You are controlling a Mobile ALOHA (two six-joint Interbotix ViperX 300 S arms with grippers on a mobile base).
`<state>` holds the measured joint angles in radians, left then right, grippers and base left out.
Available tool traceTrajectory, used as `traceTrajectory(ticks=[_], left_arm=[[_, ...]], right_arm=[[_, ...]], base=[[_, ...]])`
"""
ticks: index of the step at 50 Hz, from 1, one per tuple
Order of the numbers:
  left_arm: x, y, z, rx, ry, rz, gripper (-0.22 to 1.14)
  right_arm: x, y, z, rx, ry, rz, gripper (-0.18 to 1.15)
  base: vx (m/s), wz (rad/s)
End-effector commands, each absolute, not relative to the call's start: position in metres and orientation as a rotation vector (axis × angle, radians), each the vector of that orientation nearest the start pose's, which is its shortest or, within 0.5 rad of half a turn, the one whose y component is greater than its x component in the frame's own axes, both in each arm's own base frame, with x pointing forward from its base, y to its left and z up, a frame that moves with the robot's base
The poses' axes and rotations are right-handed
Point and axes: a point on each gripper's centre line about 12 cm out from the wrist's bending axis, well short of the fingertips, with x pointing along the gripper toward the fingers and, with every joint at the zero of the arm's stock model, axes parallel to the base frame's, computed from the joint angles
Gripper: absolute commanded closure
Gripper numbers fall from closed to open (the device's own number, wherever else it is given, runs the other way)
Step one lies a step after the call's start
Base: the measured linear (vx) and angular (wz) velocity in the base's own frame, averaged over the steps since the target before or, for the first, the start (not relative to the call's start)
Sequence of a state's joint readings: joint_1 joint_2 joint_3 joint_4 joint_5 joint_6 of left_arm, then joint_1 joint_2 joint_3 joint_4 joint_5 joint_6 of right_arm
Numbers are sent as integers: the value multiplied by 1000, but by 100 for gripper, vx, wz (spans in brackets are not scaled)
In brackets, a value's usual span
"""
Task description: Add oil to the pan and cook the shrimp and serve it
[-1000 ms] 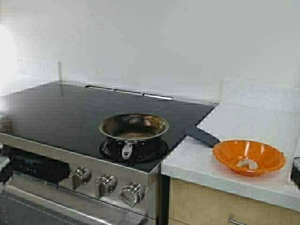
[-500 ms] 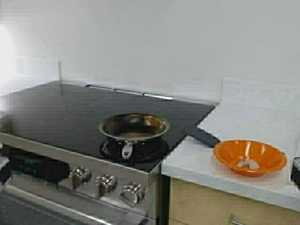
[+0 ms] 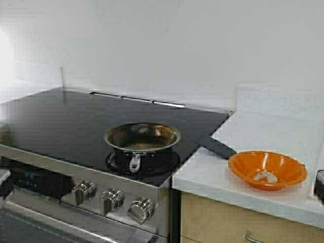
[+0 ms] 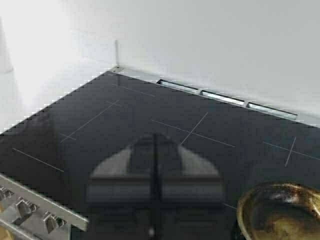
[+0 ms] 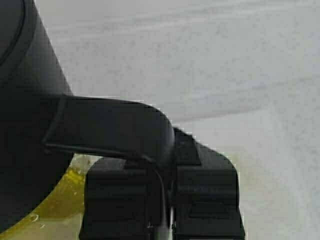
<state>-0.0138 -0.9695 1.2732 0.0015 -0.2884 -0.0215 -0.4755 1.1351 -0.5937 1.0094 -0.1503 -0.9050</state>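
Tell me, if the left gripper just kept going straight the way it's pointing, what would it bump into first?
Probably the white wall behind the stove. The shut left gripper points forward, almost level, over bare glass, and the small round steel frying pan sits off to one side of that line. Depth is hard to judge here.

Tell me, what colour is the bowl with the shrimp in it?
Orange bowl, seen best in the high view.

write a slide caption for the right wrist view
Right end effector shut close to the black handle of the oil jug, yellow-green oil visible below, pale countertop behind.
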Motion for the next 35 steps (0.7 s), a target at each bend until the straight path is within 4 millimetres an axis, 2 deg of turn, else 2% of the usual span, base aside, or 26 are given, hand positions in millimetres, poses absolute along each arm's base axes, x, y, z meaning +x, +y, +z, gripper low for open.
traceTrajectory(ticks=[1, 11, 19, 25, 28, 30, 35], left_arm=[[193, -2, 260, -18, -1, -13, 89], [192, -2, 259, -18, 0, -13, 89], [192, -3, 261, -19, -8, -14, 89], [190, -2, 261, -17, -11, -13, 89], [190, -2, 262, -19, -15, -13, 89], [189, -3, 263, -19, -20, -14, 89], [188, -3, 264, -17, -24, -15, 89]], right_arm=[[591, -319, 29, 187, 349, -618, 90], [589, -315, 10, 195, 377, -616, 90], [587, -315, 6, 197, 387, -617, 90], [587, -315, 6, 193, 389, -616, 84], [587, -315, 6, 187, 391, -615, 74], [587, -314, 5, 188, 394, -613, 61], [587, -313, 3, 193, 408, -592, 19]], base=[[0, 0], [0, 0], [0, 0], [0, 0], [0, 0], [0, 0], [0, 0]])
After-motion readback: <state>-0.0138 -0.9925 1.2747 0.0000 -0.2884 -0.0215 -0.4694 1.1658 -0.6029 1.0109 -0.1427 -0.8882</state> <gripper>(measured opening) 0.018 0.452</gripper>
